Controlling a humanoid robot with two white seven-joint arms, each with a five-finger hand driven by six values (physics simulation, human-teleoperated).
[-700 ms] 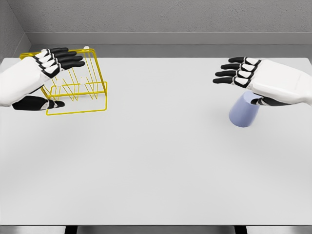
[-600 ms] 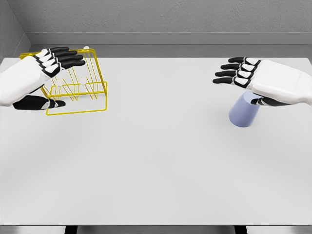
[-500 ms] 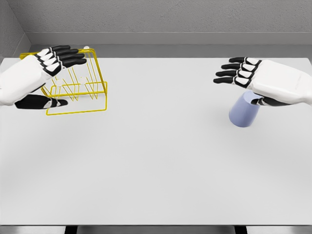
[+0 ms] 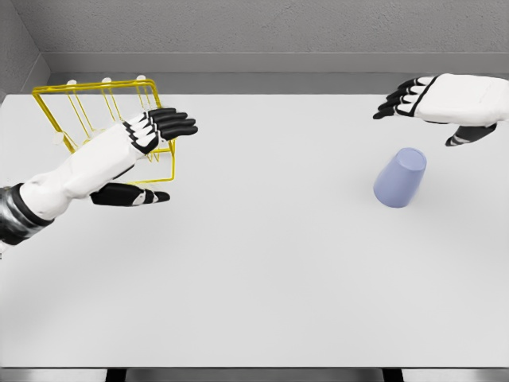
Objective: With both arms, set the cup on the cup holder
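A pale blue cup stands upside down and slightly tilted on the white table, at the right. My right hand hovers above and behind it, fingers close together, holding nothing. A yellow wire cup holder stands at the table's far left. My left hand reaches out in front of the holder's right side, fingers extended and thumb below, holding nothing. Part of the holder is hidden behind that forearm.
A grey wall runs along the back of the table. The table's front edge lies at the bottom of the view.
My left hand has moved right and forward, away from the holder's left side toward the table's middle. My right hand has lifted up and back off the cup, uncovering its base.
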